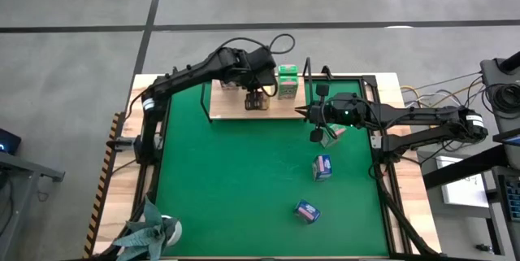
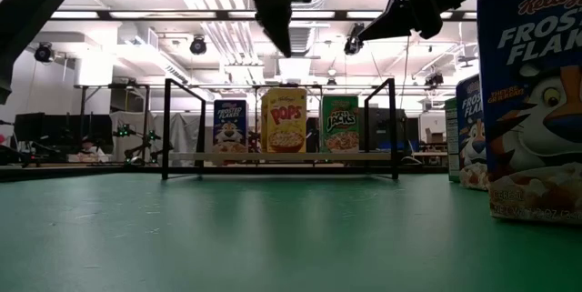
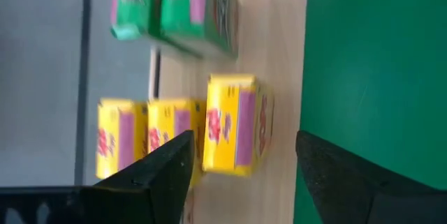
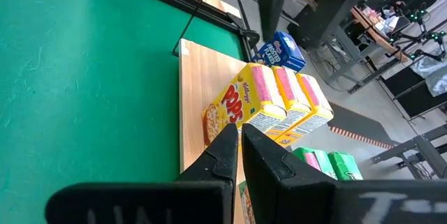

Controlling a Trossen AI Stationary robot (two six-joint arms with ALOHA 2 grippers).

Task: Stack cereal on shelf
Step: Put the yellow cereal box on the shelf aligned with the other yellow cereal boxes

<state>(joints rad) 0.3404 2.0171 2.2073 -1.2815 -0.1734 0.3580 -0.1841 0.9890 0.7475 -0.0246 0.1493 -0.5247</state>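
Your bench [image 1: 390, 86] carries the green mat [image 1: 244, 188] filling mid-frame, and the wooden shelf [image 1: 223, 108] along its upper edge. There the cereal stands in colour rows, likely for tidy stacking: yellow Pops boxes [image 3: 237, 123], green Apple Jacks [image 1: 288, 82], one blue Frosted Flakes [image 4: 281, 49]. Two blue boxes [image 1: 322, 167] wait lower right. Your left claw [image 3: 241, 172] hangs wide, empty, above the Pops; the right claw [image 4: 237, 147] is pinched closed, empty.
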